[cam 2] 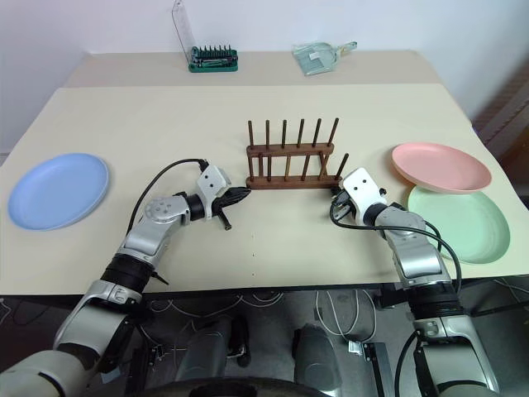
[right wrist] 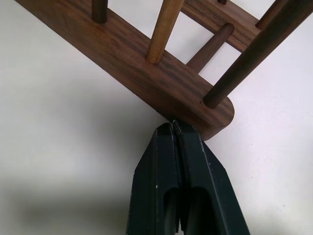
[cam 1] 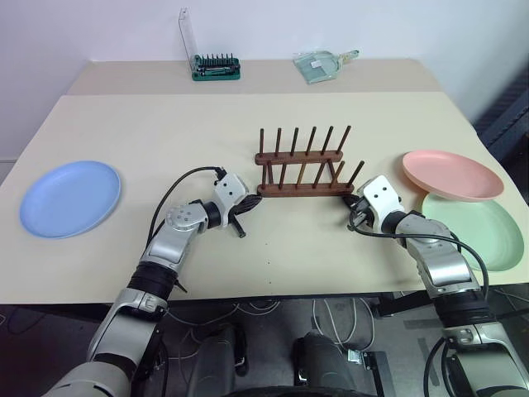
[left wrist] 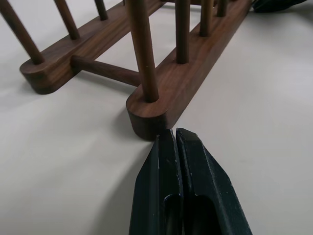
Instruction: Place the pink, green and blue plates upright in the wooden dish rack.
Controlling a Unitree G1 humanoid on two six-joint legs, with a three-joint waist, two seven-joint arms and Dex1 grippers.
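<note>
The wooden dish rack (cam 1: 302, 169) stands mid-table, its pegs bare. My left gripper (cam 1: 252, 201) is shut on nothing, and its tips sit just short of the left end of the rack's near rail (left wrist: 161, 105). At the right end of that rail (right wrist: 161, 78), my right gripper (cam 1: 351, 201) is also shut and empty, with its tips pressed against the wood. The blue plate (cam 1: 70, 198) lies flat at the far left. At the right, the pink plate (cam 1: 452, 174) lies flat with its near edge over the green plate (cam 1: 475, 231).
A green bit case (cam 1: 216, 68) with its clear lid raised and a clear dustpan-like item (cam 1: 322, 64) sit on the back table. Cables loop from both wrists back along the arms. The table's front edge runs just below my forearms.
</note>
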